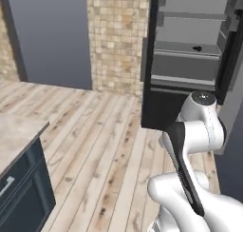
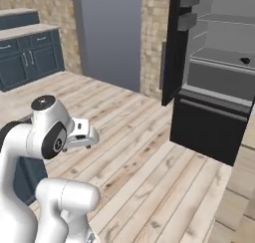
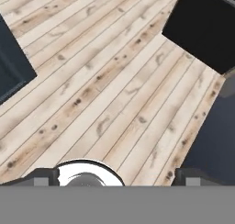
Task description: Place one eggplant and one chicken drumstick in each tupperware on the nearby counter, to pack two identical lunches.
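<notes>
The arm (image 1: 190, 145) is folded close over the base, and its hand (image 2: 79, 133) is seen in the right base view pointing down toward the floor (image 1: 104, 145). In the hand view, the gripper (image 3: 114, 175) is seen with its two dark fingertips (image 3: 43, 176) set wide apart at the lower edge; nothing is held between them, and bare light wood planks lie beneath.

A corner of the worktop (image 1: 16, 136), with a beige mottled stone top over dark blue fronts and a silver handle, is seen at the lower left of the left base view. No tupperware is visible on the part of it that is shown.

An open fridge (image 1: 190, 60) is located ahead of the arm, standing against a tan tiled wall (image 1: 116, 36). Its interior is grey, with shelves and a drawer; its lower section is black. A small dark item (image 1: 197, 48) is seen on one shelf; its identity cannot be determined. The fridge door (image 2: 172, 48) is seen swung open in the right base view.

A grey panel (image 1: 52, 36) is set in the wall left of the fridge. Blue stepped cabinets (image 2: 25, 55) are seen along the wall at the far left of the right base view.
</notes>
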